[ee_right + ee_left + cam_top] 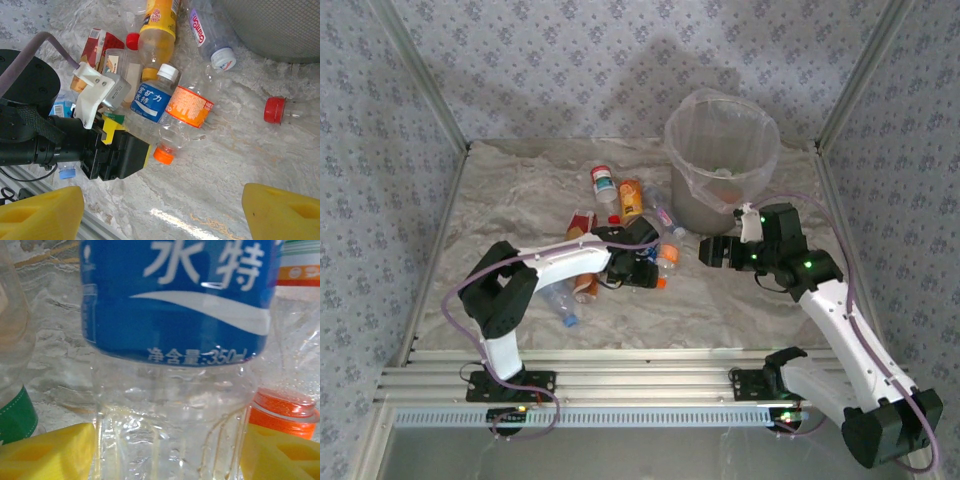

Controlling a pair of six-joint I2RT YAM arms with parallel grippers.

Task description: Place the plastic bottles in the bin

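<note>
The left gripper (170, 450) sits low at the near side of the pile of bottles, in the middle of the table (770, 300). Its jaws are partly closed around a blue-labelled bottle (175, 305). Both yellow fingers (50, 452) touch the clear lower body, one on each side. How firmly they press I cannot tell, and the bottle is lying among the others. Just right of it lies a crumpled bottle with an orange cap (282, 412), and just left of it a clear one with a green label (17, 415).

The right gripper (162, 220) hangs above the table to the right of the pile, its fingers spread wide with nothing between them. To its left, the white-capped, blue-labelled bottle touches an orange-labelled bottle (190, 105). A yellow bottle (157, 25) and a clear one with red lettering (210, 37) lie farther off. A red-capped bottle (275, 110) lies on its own to the right, near the bin (280, 25).

The bin stands at the far right of the table, just beyond the right gripper, with a clear bag folded over its rim. A blue-capped bottle (563, 310) lies near the left arm.
</note>
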